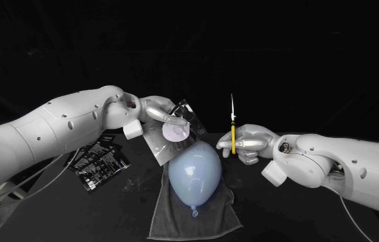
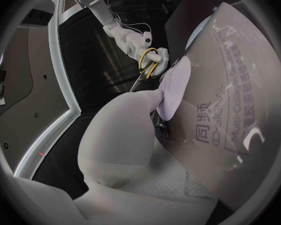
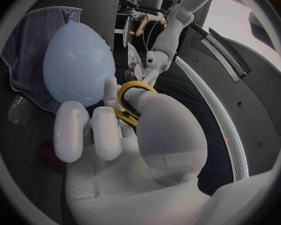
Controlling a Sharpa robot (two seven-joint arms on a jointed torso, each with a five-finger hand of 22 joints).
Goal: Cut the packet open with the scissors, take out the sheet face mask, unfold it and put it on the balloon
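Head view: packet (image 1: 192,122) is hanging off the table, over the far end of the balloon (image 1: 196,170); left hand (image 1: 158,110) is holding it, fingers clamped on its upper part; scissors (image 1: 233,132) are standing upright just right of the packet, blades pointing up; right hand (image 1: 246,142) is gripping them, fingers clamped round the yellow handles; balloon is lying on a grey towel (image 1: 217,220); black packets (image 1: 98,162) are lying at left.

Head view: up high, looking down at the table (image 1: 268,220), both arms in shot. Left wrist view: right behind the left hand (image 2: 128,135), super close to the packet (image 2: 240,110), facing across at the scissors (image 2: 148,65). Right wrist view: tucked behind the right hand (image 3: 134,130), facing the balloon (image 3: 78,60). Scissors common to all three.
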